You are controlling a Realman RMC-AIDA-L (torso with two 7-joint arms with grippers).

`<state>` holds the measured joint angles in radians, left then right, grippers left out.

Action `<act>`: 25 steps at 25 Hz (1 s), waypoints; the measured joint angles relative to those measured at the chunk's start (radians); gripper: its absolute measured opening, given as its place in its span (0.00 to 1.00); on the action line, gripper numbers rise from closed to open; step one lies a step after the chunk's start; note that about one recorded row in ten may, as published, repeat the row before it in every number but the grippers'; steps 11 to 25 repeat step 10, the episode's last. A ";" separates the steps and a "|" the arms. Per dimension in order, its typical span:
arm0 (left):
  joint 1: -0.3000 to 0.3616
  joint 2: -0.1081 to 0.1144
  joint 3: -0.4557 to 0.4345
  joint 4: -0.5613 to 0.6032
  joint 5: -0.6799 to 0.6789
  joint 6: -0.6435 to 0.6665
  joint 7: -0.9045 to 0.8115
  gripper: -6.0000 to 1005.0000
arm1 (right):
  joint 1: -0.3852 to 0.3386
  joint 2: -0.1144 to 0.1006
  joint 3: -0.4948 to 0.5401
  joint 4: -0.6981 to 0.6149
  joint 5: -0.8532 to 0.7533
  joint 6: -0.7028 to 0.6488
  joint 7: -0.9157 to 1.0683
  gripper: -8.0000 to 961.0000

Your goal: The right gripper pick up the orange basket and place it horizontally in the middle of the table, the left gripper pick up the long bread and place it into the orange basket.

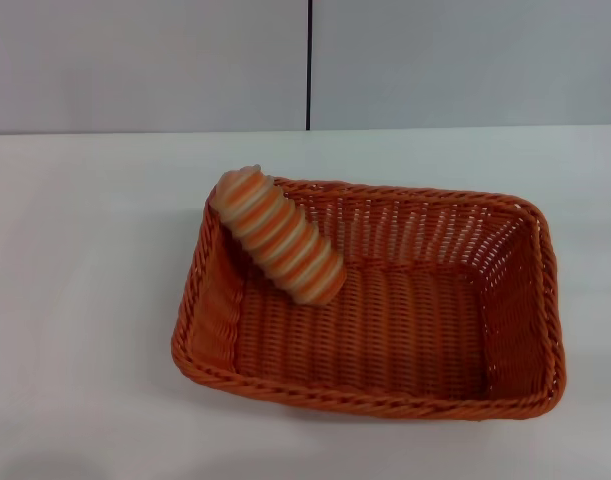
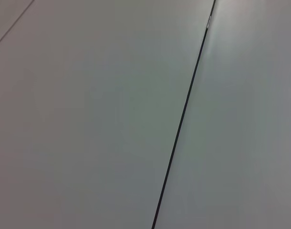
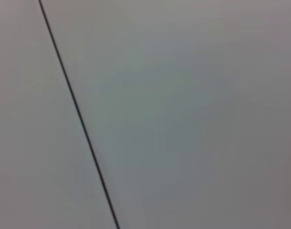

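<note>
The orange basket [image 1: 385, 390] lies lengthwise across the middle of the white table [image 1: 75, 300] in the head view. The long bread [image 1: 280, 236], ribbed in orange and cream stripes, rests inside it at the left end, one end propped on the basket's far left rim and the other end down on the woven floor. Neither gripper shows in any view. Both wrist views show only a grey wall panel [image 2: 88, 119] with a thin dark seam [image 2: 181, 119].
A grey wall [image 1: 145, 60] with a vertical dark seam [image 1: 309, 60] stands behind the table's far edge. Bare tabletop surrounds the basket on the left, front and far sides.
</note>
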<state>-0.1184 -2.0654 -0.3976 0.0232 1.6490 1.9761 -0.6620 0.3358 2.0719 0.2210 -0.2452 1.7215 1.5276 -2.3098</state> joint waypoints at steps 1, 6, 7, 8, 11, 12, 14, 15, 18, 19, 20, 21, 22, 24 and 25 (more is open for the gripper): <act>0.000 0.000 0.000 0.000 0.000 0.000 0.000 0.23 | 0.000 0.000 0.000 0.000 0.000 0.000 0.000 0.48; -0.002 0.002 -0.007 0.000 0.000 -0.007 0.003 0.05 | -0.014 -0.001 0.035 0.028 -0.001 -0.019 -0.002 0.31; -0.002 0.002 -0.007 0.000 0.000 -0.007 0.003 0.05 | -0.015 -0.002 0.034 0.028 -0.002 -0.024 -0.002 0.27; -0.003 0.003 -0.008 0.000 0.000 -0.009 0.003 0.05 | -0.015 -0.002 0.032 0.028 -0.004 -0.028 -0.002 0.22; -0.006 0.003 -0.009 0.000 0.000 -0.012 0.004 0.05 | -0.014 -0.002 0.030 0.029 -0.006 -0.032 -0.002 0.22; -0.006 0.003 -0.009 0.000 0.000 -0.012 0.004 0.05 | -0.014 -0.002 0.030 0.029 -0.006 -0.032 -0.002 0.22; -0.006 0.003 -0.009 0.000 0.000 -0.012 0.004 0.05 | -0.014 -0.002 0.030 0.029 -0.006 -0.032 -0.002 0.22; -0.006 0.003 -0.009 0.000 0.000 -0.012 0.004 0.05 | -0.014 -0.002 0.030 0.029 -0.006 -0.032 -0.002 0.22; -0.006 0.003 -0.009 0.000 0.000 -0.012 0.004 0.05 | -0.014 -0.002 0.030 0.029 -0.006 -0.032 -0.002 0.22; -0.006 0.003 -0.009 0.000 0.000 -0.012 0.004 0.05 | -0.014 -0.002 0.030 0.029 -0.006 -0.032 -0.002 0.22; -0.006 0.003 -0.009 0.000 0.000 -0.012 0.004 0.05 | -0.014 -0.002 0.030 0.029 -0.006 -0.032 -0.002 0.22; -0.006 0.003 -0.009 0.000 0.000 -0.012 0.004 0.05 | -0.014 -0.002 0.030 0.029 -0.006 -0.032 -0.002 0.22; -0.006 0.003 -0.009 0.000 0.000 -0.012 0.004 0.05 | -0.014 -0.002 0.030 0.029 -0.006 -0.032 -0.002 0.22; -0.006 0.003 -0.009 0.000 0.000 -0.012 0.004 0.05 | -0.014 -0.002 0.030 0.029 -0.006 -0.032 -0.002 0.22; -0.006 0.003 -0.009 0.000 0.000 -0.012 0.004 0.05 | -0.014 -0.002 0.030 0.029 -0.006 -0.032 -0.002 0.22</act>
